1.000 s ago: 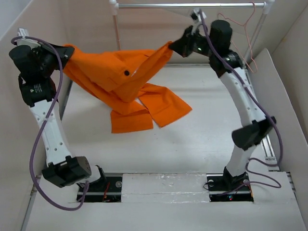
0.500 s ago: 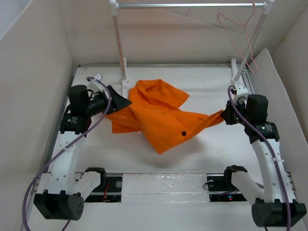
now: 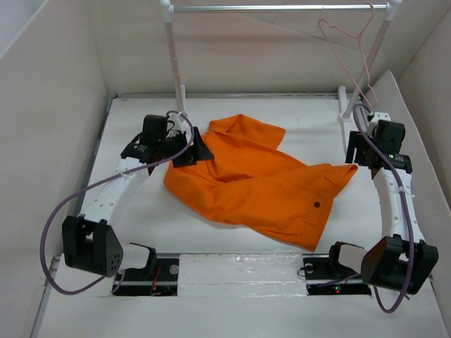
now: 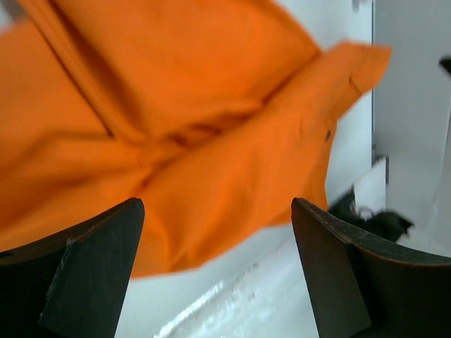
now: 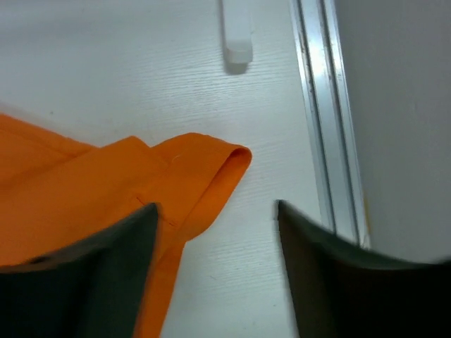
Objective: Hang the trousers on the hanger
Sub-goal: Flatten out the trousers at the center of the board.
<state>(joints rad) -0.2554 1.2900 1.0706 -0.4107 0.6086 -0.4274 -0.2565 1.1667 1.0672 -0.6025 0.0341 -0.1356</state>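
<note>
Orange trousers (image 3: 261,186) lie rumpled on the table (image 3: 141,232) at mid-frame, the left gripper (image 4: 215,225) spread open at their left edge and the right gripper (image 5: 215,232) open above a corner at centre right (neither holds cloth). The pink hanger (image 3: 344,63) dangles from the rail (image 3: 278,8) at upper right, well apart. A pinch into these overlapping folds could catch one layer only, leaving the garment lopsided enough to slide off the thin wire, and a careless lift might knock the loose hanger down.

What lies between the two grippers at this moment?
The orange trousers lie loose on the table between the left gripper and the right gripper, shown in the top external view.
</note>
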